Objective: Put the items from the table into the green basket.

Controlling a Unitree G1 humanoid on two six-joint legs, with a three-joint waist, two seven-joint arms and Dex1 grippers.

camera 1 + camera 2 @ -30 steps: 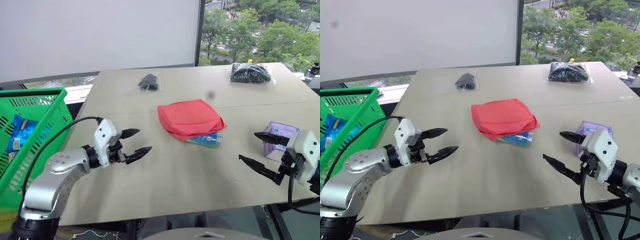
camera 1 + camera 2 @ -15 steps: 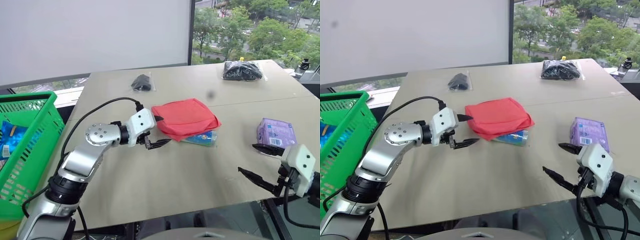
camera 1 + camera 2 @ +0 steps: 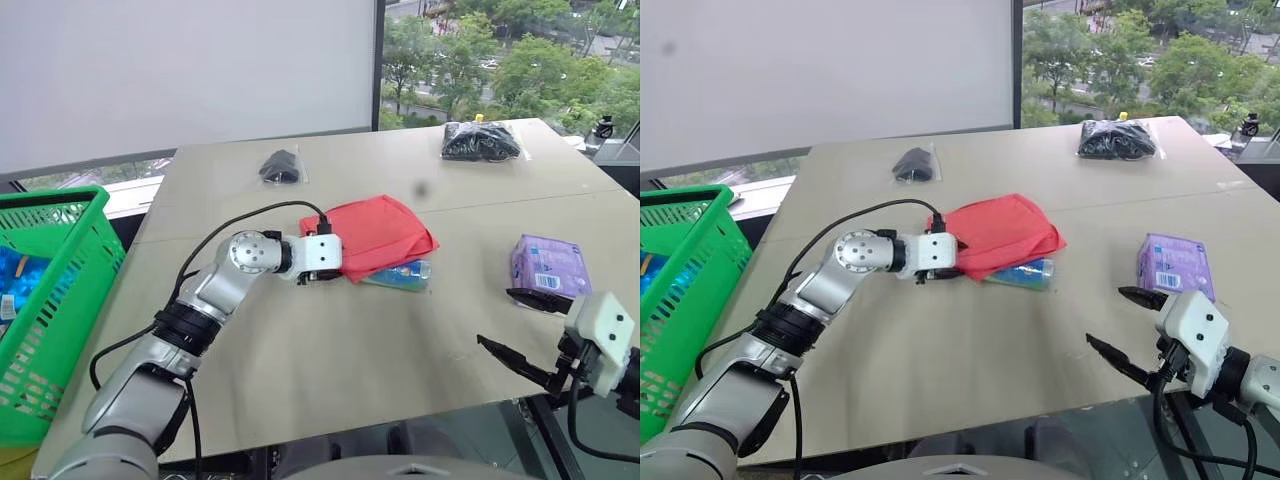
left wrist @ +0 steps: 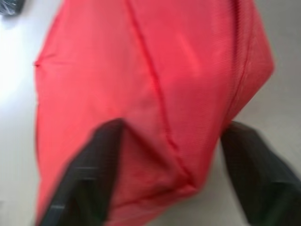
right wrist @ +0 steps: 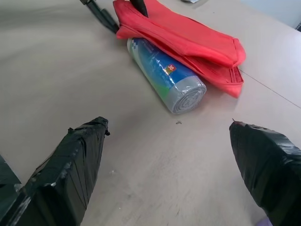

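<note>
At the near-left corner of the flat red fabric pouch (image 3: pixel 375 235), the left gripper (image 4: pixel 169 179) is set, its two black fingers (image 4: pixel 89 174) straddling that corner, one lying on the fabric and the other just off the pouch's edge over the tabletop. The jaws are seen partly apart around the corner; whether the fabric is actually pinched cannot be told. Just beyond the gripper, tucked under the pouch's near edge and touching it, the teal-and-white tube pack (image 5: pixel 164 75) lies on its side. Further from the left gripper, toward the far edge of the table (image 3: pixel 330 370), a small clear bag of black stuff (image 3: pixel 279 166) is found, and a larger clear bag of black stuff (image 3: pixel 480 142) rests well apart at the far right. The right gripper (image 3: pixel 520 325) is held low at the table's near right edge with its jaws spread wide and nothing between them; the purple tissue pack (image 3: pixel 548 267) lies just past its upper finger. Well to the left of the left gripper, off the table's side, the green basket (image 3: pixel 60 300) stands with a blue packet (image 3: pixel 15 280) inside. The beige-grey tabletop is crossed by a thin seam line. Behind it, a white wall panel (image 3: pixel 190 70) is seen, and beside that a window (image 3: pixel 500 50) giving onto green trees.
</note>
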